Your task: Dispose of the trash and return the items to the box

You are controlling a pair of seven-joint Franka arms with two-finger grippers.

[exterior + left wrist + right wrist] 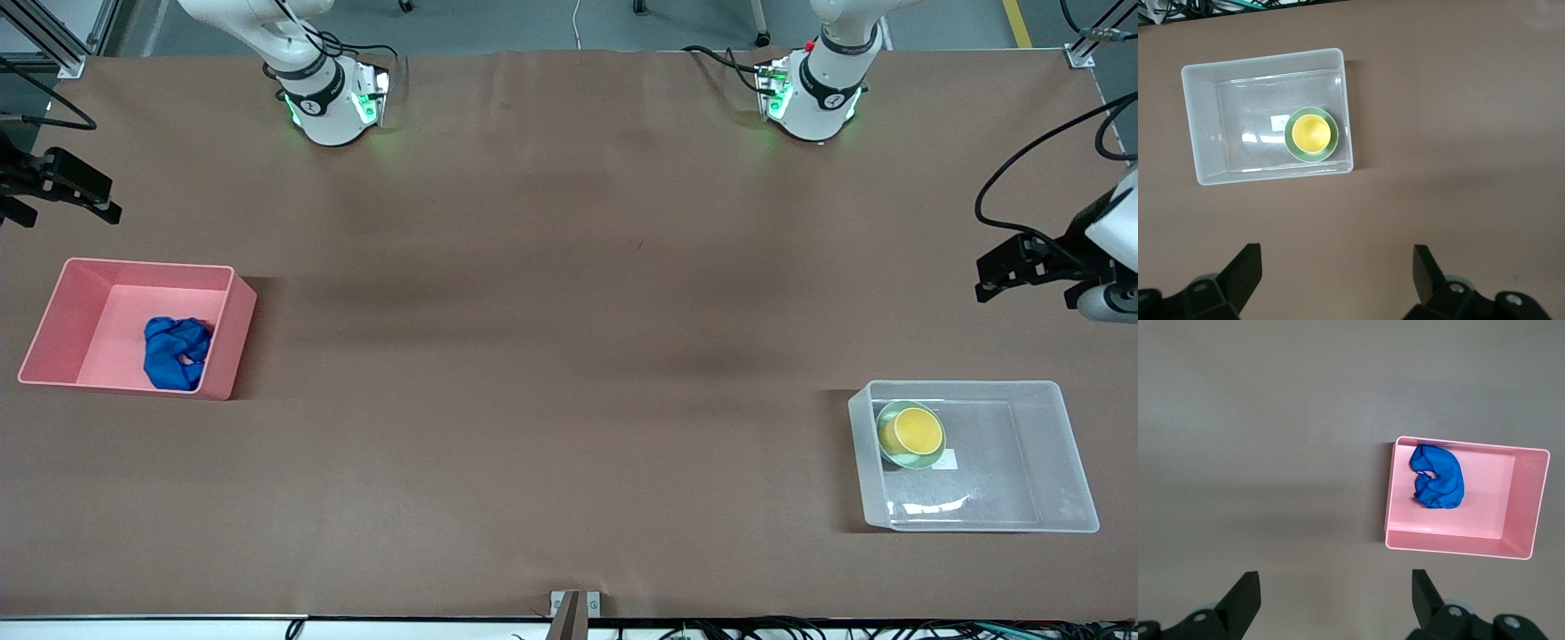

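The blue wad of trash (178, 353) lies inside the pink bin (53, 324) at the right arm's end of the table, tucked against the wall that faces the middle of the table; in the right wrist view the wad (1437, 477) sits loose on the bin's floor (1485, 500), touched by nothing. The yellow cup (917, 431) is nested in the mint-green bowl (898, 455), and the 2 rest together inside the clear plastic tub (1058, 462) at the left arm's end, just beside the small white label (1279, 123) on its floor; the left wrist view shows the cup (1311, 133) upright and centred in the bowl (1293, 148).

The left gripper (1338, 280) hangs over bare table beside the tub (1201, 127), fingers spread wide and grasping nothing; the right gripper (1336, 603) hangs over bare table beside the pink bin, likewise released and empty. In the front view both hands sit at the frame's edges, well apart from the containers.

Judging from how things lie, the task looks complete: trash binned, both items boxed, nothing loose on the brown table (569, 356); I see no step left except perhaps parking the 2 arms.
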